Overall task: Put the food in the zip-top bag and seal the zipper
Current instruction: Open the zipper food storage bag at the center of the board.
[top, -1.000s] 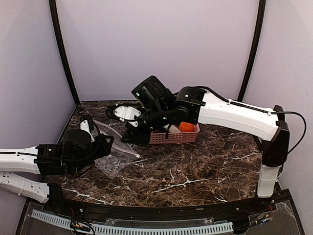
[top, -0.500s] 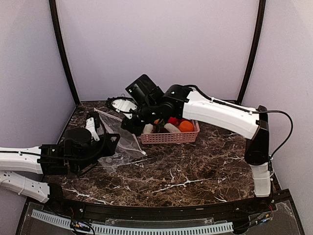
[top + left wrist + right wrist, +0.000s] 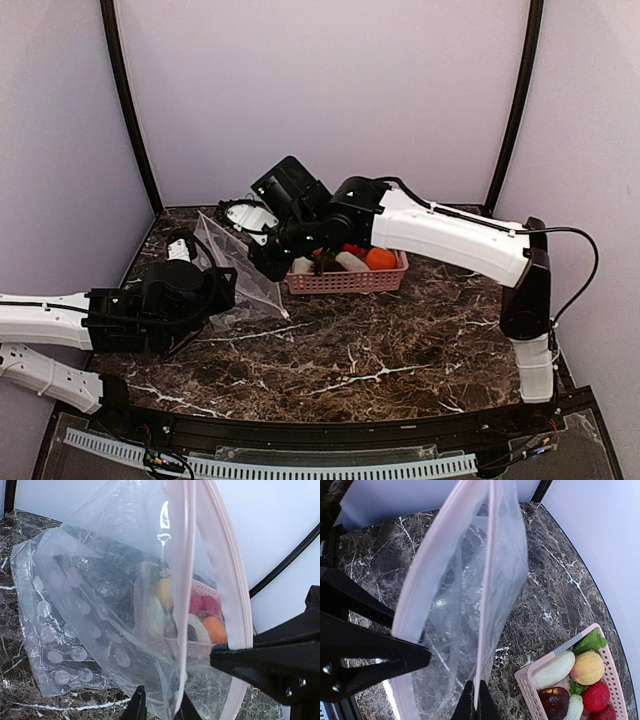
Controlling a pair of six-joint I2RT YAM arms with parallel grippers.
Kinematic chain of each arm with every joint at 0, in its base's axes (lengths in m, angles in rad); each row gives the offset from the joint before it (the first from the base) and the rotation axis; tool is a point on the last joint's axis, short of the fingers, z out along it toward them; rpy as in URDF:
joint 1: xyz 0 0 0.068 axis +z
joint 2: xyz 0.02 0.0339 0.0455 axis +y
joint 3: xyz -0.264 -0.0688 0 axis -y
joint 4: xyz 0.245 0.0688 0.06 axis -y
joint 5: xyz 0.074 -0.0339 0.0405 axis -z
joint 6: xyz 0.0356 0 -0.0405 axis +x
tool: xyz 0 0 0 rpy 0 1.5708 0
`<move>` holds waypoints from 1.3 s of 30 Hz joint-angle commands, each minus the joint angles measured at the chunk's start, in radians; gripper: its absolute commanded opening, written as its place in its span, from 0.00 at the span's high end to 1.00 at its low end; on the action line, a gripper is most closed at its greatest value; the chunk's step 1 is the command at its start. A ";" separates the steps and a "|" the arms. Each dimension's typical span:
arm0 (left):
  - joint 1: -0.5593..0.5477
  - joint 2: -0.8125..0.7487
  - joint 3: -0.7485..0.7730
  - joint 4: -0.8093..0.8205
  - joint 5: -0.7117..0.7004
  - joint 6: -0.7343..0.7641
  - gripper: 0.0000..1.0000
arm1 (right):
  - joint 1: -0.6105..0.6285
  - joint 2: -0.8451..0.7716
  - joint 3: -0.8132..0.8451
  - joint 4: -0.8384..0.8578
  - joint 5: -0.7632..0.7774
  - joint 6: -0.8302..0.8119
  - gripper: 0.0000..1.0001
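— Anything to read on the zip-top bag [image 3: 75, 605]?
— No. The clear plastic carries only faint round dots [image 3: 55, 656], and the pale strip along its mouth is plain: no letters, no numbers.
— The pink basket [image 3: 527, 695]?
— No label or print shows on its mesh or rim.
— And the machines, or the desk [image 3: 400, 350]?
— The white shell of the right arm [image 3: 470, 235] shows no brand or number that can be made out from above, and the dark marbled desk bears no sign. No text can be read in any view.
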 commanded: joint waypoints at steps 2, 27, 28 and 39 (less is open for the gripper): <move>-0.002 0.031 0.048 -0.035 -0.074 -0.019 0.81 | 0.056 0.016 0.030 0.036 0.133 0.027 1.00; -0.002 -0.175 0.022 -0.144 0.021 0.218 0.99 | -0.027 -0.189 -0.213 0.039 -0.182 -0.148 0.77; -0.002 -0.173 0.036 -0.172 0.040 0.223 0.99 | -0.032 -0.209 -0.226 0.035 -0.214 -0.165 0.70; 0.001 -0.159 0.143 -0.429 0.104 0.301 0.99 | -0.145 -0.352 -0.377 -0.099 -0.416 -0.484 0.47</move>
